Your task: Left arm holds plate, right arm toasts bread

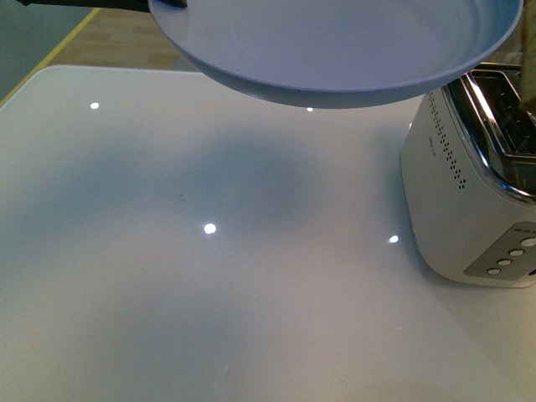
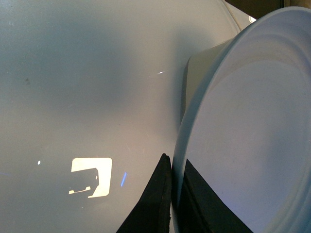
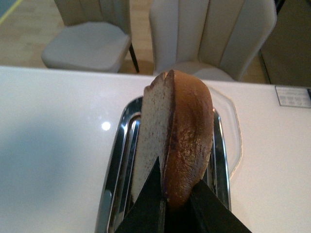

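Observation:
The pale blue-grey plate (image 1: 335, 50) hangs in the air above the white table, filling the top of the front view. My left gripper (image 2: 175, 194) is shut on the plate's rim (image 2: 181, 145), one black finger on each side; only a black tip (image 1: 167, 3) shows in the front view. My right gripper (image 3: 176, 204) is shut on the bread (image 3: 187, 141), a brown-crusted slice held on edge, rounded end away from the jaws, directly over the toaster's chrome slots (image 3: 121, 145). The white toaster (image 1: 469, 193) stands at the right, partly under the plate's rim.
The white glossy table (image 1: 209, 276) spreads below with lamp reflections. Two pale chairs (image 3: 209, 34) stand beyond the table's far edge. The toaster has round buttons (image 1: 511, 255) on its near end. A wooden floor shows at the top left (image 1: 117, 38).

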`<state>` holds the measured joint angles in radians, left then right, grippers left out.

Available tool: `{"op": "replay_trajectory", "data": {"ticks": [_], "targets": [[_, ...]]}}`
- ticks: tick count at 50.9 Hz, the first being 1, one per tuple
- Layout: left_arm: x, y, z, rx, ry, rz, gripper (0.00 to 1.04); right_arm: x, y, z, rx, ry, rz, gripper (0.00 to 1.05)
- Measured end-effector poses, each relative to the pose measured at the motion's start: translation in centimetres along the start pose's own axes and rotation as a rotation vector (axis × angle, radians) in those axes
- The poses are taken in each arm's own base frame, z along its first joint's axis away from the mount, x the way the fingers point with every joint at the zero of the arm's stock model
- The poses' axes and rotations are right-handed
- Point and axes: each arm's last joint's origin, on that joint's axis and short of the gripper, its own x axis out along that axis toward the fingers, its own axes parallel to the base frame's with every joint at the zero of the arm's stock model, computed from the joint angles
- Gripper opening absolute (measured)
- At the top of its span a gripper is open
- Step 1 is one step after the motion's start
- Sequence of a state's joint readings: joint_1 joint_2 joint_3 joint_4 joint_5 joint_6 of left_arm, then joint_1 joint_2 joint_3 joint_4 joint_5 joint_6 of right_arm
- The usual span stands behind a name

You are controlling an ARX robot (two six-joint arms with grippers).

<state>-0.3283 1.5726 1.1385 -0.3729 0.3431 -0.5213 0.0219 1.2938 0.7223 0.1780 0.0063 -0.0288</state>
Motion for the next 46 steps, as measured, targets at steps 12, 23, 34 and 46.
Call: {"op": "replay_trajectory", "data": {"ticks": [12,23,34,46], "targets": [[0.0,0.0,0.0,0.000,0.001,-0.002,0.03,1.2,0.9,-1.7,-0.068,0.063,-0.012,0.03],[0.0,0.0,0.0,0.000,0.002,-0.004,0.03,3.0,1.9,-3.7,-0.120,0.155,0.002,0.03],[0.0,0.0,0.0,0.000,0.002,-0.004,0.03,4.8,2.7,-4.4,-0.147,0.205,0.032,0.06],[0.0,0.0,0.0,0.000,0.002,-0.005,0.03,4.8,2.3,-4.8,-0.110,0.221,0.043,0.49]]}}
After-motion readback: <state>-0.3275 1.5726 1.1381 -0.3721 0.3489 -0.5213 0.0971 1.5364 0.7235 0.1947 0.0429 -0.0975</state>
